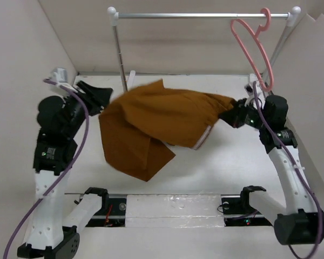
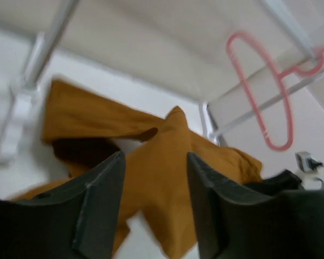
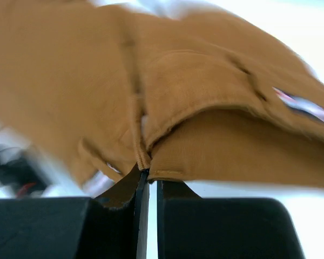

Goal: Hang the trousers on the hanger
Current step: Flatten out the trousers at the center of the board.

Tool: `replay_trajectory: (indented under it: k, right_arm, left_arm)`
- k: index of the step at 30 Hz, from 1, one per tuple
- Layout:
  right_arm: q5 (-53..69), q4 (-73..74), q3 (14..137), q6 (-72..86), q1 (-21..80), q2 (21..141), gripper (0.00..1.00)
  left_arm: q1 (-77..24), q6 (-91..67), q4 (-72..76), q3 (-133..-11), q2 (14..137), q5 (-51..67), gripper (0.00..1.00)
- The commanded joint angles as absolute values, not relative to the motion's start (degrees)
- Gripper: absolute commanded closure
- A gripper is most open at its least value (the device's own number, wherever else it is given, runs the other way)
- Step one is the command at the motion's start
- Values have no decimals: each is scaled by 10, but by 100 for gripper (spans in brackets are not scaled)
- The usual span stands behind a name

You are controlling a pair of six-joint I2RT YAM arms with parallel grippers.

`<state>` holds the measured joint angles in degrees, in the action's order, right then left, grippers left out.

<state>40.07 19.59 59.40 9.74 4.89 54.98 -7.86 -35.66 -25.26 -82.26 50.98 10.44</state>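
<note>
Rust-brown cloth, i.e. the trousers (image 1: 156, 121), spans mid frame in the top view. Its long axis runs L-to-R, w/ one folded part drooping twd lower centre. The R end is bunched into the right gripper (image 1: 235, 114). The wrist view shows its fingers (image 3: 205, 226) pressed together on a hem edge, so it's clamped on the cloth.

The left gripper (image 1: 100, 96) sits at the L end of the cloth, left of mid frame. Its fingers are apart w/ nothing between them and cloth visible beyond the gap; whether it touches the cloth, can't tell.

The pink hanger (image 1: 255, 51) hangs by its hook from the rail (image 1: 205, 16), upper right, directly above the right gripper in the frame.

Judgement: the right arm is far nearer the hanger, but the held end is prob. about to be let go, w/ the free L end trailing away from it.
</note>
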Motion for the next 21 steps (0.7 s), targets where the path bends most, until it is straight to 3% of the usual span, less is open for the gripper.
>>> replay_trajectory:
  k: [1,2,3,4,5,6,7,8,10,13,21]
  right_arm:
    - [325,281,492,65,-82,558,100]
    - [302,277,483,62,-93,562,100]
    - [290,272,478,63,-101,572,100]
    - [247,246,474,66,-134,595,79]
    - [252,246,477,66,-134,595,79]
    - [253,236,482,62,-134,605,60]
    - [247,242,491,60,-134,627,35]
    - [249,250,502,51,-134,636,29]
    - [245,279,519,21,-117,651,23]
    - [205,310,477,-13,-93,630,23]
    - [221,337,302,29,-93,472,15]
  left_arm:
    - [-80,-335,-190,-671,509,218,52]
    - [-80,-324,-174,-610,509,255,37]
    - [-80,-320,-175,-588,511,280,34]
    - [-80,-302,-191,-545,518,273,28]
    - [-80,-301,-206,-547,519,273,28]
    - [-80,-283,-223,-549,522,248,28]
    - [-80,-279,-234,-553,530,223,27]
    - [-80,-276,-245,-558,534,183,27]
    - [-80,-285,-247,-560,549,157,28]
    - [-80,-307,-221,-541,569,113,27]
    - [-62,-369,-197,-460,635,6,12]
